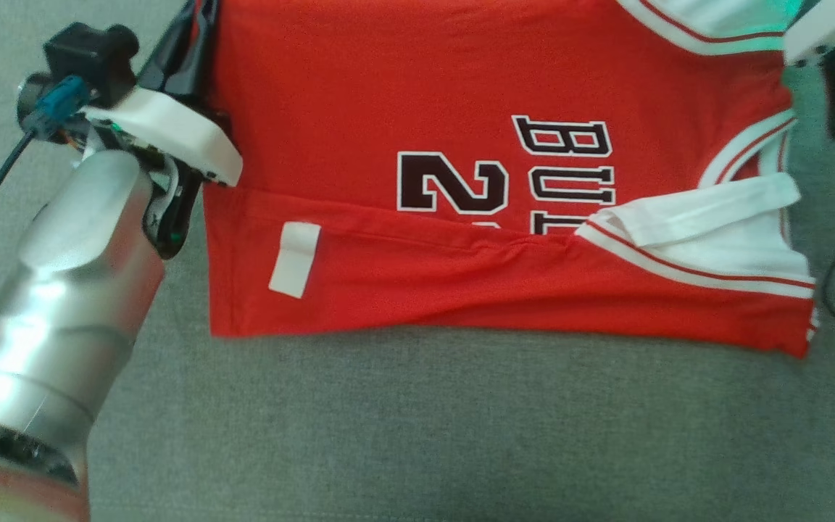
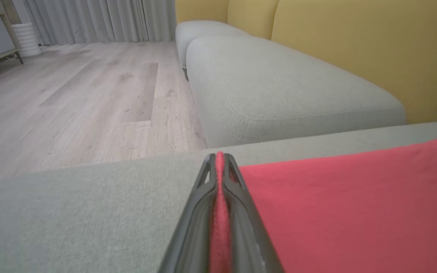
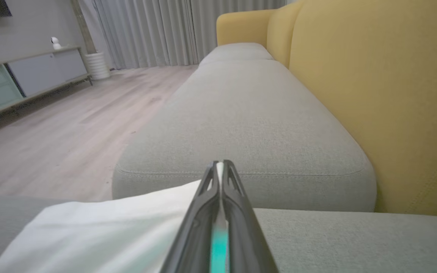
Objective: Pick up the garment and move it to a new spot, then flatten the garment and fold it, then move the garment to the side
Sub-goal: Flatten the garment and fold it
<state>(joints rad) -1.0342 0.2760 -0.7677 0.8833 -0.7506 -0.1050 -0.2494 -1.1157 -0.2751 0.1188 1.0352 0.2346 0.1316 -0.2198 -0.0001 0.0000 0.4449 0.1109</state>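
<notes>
Jersey (image 1: 417,87), red with white and red trim, lies spread on the gray sofa seat (image 1: 461,435). In the head view it lies sideways, hem toward the robot's left and armholes toward its right. The long edge nearest the robot is folded up over the front. That flap covers the lower part of the dark number (image 1: 454,185) and of the lettering (image 1: 570,167). A white label (image 1: 294,259) shows on the flap near the hem. At the other end of the flap, the white inside of an armhole (image 1: 707,246) lies turned outward.

The left claw (image 2: 219,156) is closed tight on the hem. In the left wrist view a ridge of red cloth is pinched between its two dark fingers (image 2: 199,197), and the rest of the red cloth spreads to their right, low over the seat. The silver left forearm (image 1: 69,290) comes in from the lower left of the head view.

The right claw (image 3: 220,163) is also closed. A thin sliver of white cloth sits between its tips, and a white part of the jersey runs off to their left across the seat.

Beyond both claws is another gray cushion (image 2: 279,87), with a yellow backrest (image 3: 374,94) along its far side. A pale wooden floor (image 2: 89,106), gray curtains (image 3: 146,30) and a low cabinet (image 3: 32,72) lie farther off.
</notes>
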